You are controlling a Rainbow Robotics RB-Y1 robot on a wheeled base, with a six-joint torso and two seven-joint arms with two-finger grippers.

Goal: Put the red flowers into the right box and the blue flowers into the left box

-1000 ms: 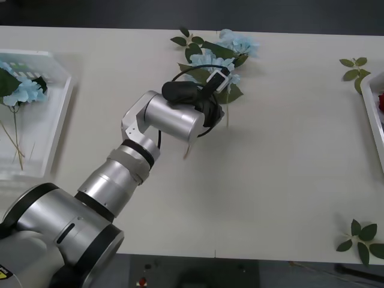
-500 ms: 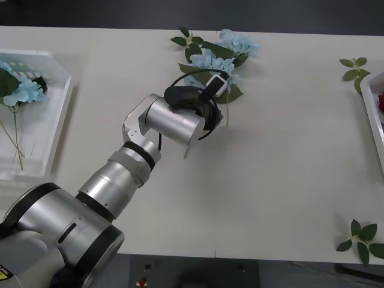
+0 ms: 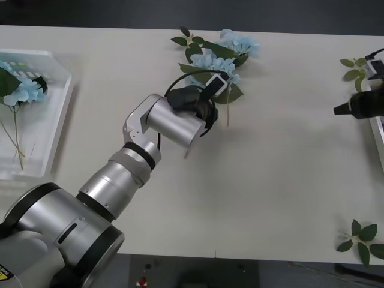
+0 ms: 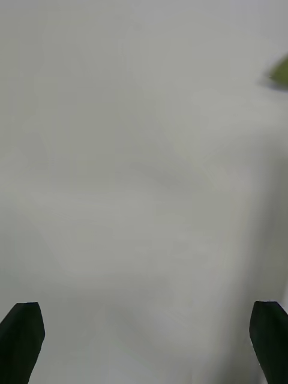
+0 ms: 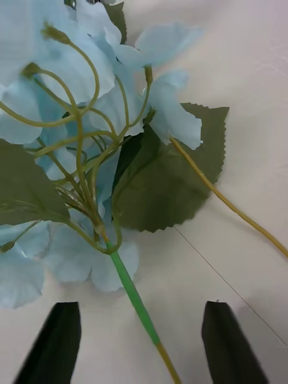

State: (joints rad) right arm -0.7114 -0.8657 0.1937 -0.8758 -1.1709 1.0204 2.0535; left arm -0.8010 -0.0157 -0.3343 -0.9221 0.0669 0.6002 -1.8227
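The left pincer (image 5: 141,339) hangs over the blue flowers (image 5: 78,144) at the far middle of the desk (image 3: 270,180), its 2 black fingers (image 5: 54,342) spread wide on either side of a green stem, apart from it. More blue flowers (image 3: 18,90) lie in the left box (image 3: 51,120) at the desk's left edge. The right pincer (image 4: 144,342) sits at the desk's right edge over bare surface, fingers wide apart and empty, beside the right box (image 3: 375,123). Loose leaf sprigs (image 3: 360,237) lie near the right side.

right gripper (image 4: 144,342) | fingers (image 4: 21,342) spread apart | above bare table (image 4: 138,168)
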